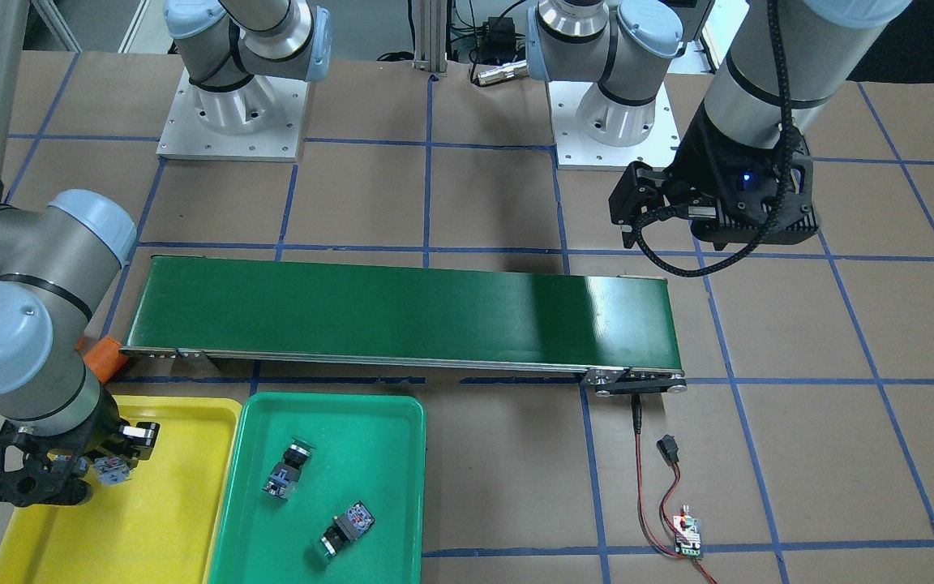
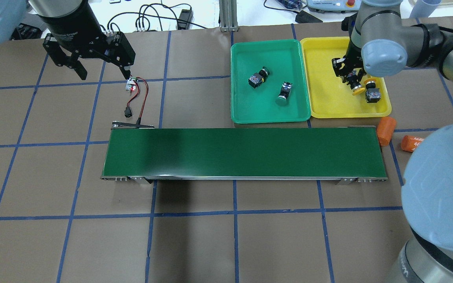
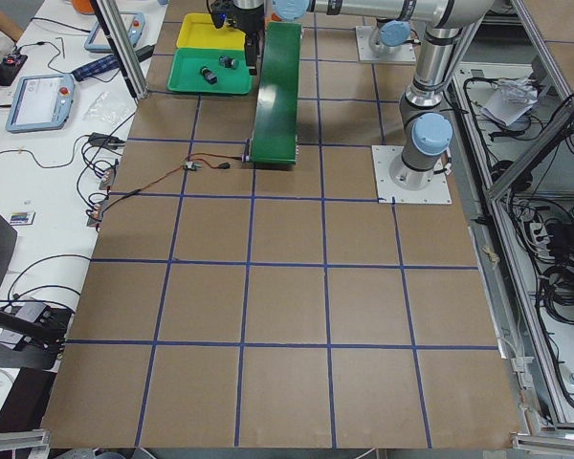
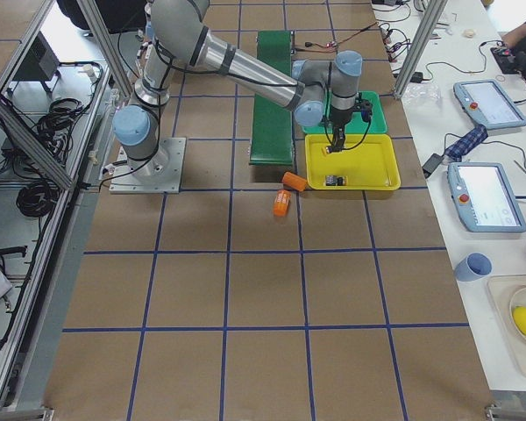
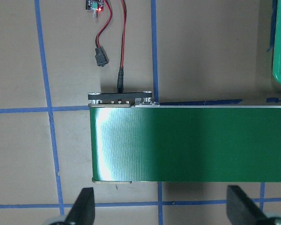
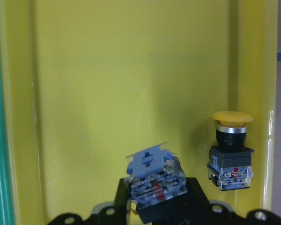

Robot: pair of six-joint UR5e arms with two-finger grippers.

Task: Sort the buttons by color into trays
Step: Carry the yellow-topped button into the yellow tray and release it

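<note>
Inside the yellow tray (image 2: 328, 106) I see one yellow button (image 2: 372, 93); the right gripper (image 2: 350, 76) clamps a second yellow button (image 2: 356, 91). The green tray (image 2: 242, 112) holds two green buttons (image 2: 258, 76); left gripper (image 2: 102, 72) released.

Table (image 2: 273, 243) bears conveyor belt (image 2: 242, 153), green tray (image 2: 250, 104), yellow tray (image 2: 326, 98).

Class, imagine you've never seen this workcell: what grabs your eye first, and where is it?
The long green conveyor belt across the table's middle stands out first. Beside it, toward the robot's right, a green tray holds two green buttons, and over the neighbouring yellow tray the right gripper grips a yellow button next to a second yellow button lying there.
</note>
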